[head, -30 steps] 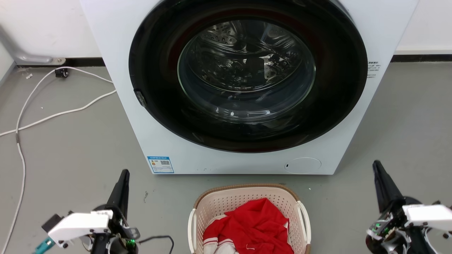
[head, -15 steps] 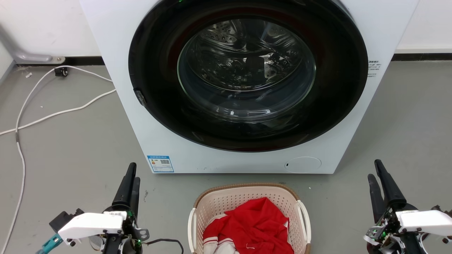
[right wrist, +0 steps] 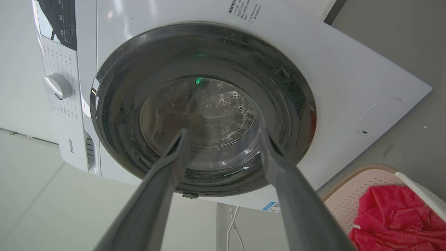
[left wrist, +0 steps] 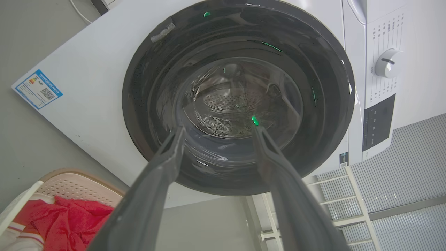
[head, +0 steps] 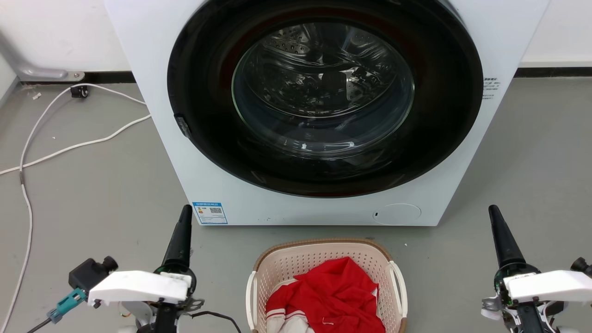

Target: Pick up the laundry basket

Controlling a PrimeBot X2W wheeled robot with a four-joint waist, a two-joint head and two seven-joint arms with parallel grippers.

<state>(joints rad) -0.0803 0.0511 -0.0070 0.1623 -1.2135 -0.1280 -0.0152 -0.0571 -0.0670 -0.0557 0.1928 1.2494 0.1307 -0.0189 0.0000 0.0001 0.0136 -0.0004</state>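
The laundry basket (head: 286, 263) sat on the floor (head: 92, 194) just in front of the washing machine (head: 152, 92). The left hand (head: 184, 219) and right hand (head: 495, 217) hovered before the machine's lower corners, fingers spread wide.

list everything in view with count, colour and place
washing machine: 1, white with round black door, straight ahead
energy label: 1, blue, machine's lower left front
control knob: 1, white, machine's panel
laundry basket: 1, cream, brown rim, white handles, on the floor before the machine
garment: at least 1, red with white trim, in the basket
cables: white, count unclear, floor left of the machine
left gripper: 1, dark fingers, open, left of the basket
right gripper: 1, dark fingers, open, right of the basket
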